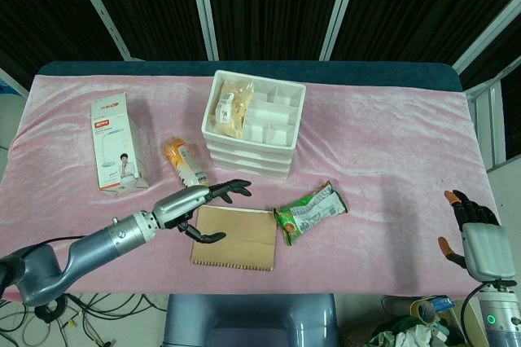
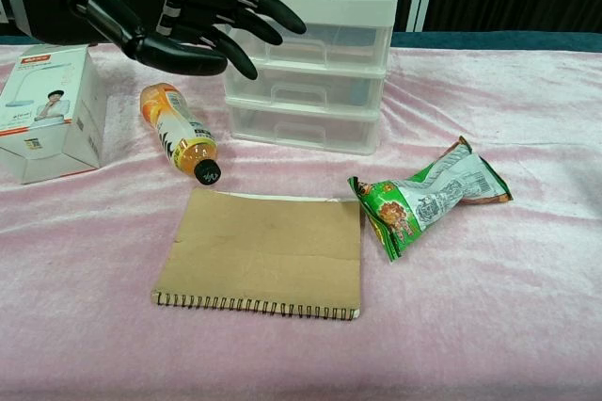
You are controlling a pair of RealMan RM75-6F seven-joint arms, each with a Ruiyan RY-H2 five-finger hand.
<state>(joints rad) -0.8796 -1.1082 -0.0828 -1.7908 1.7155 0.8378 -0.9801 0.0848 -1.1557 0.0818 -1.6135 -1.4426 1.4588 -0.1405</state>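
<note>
**Notebook under the open left hand**

Notebook (image 1: 236,238), brown-covered and spiral-bound along its near edge, lies flat on the pink desk (image 1: 383,135) near the front. The left hand (image 1: 205,197) hangs well above the notebook's far left corner, fingers spread apart and holding nothing; in the chest view its dark fingers (image 2: 235,15) stretch out toward the right. One orange drink bottle (image 1: 186,163) lies on its side just beyond the hand, cap pointing toward the notebook's far edge. One green and silver snack packet (image 1: 309,211) lies just right of the notebook, touching its far right corner.

One white drawer unit (image 1: 254,125) stands behind these, further back on the desk. Its top tray is divided into compartments; the left one holds a pale yellowish snack bag (image 1: 229,107). What the drawers below hold cannot be told.

One white and red lamp box (image 1: 116,142) stands at the far left.

The right hand (image 1: 476,229) hovers at the near right edge, well apart from everything, fingers loosely open and empty.
</note>
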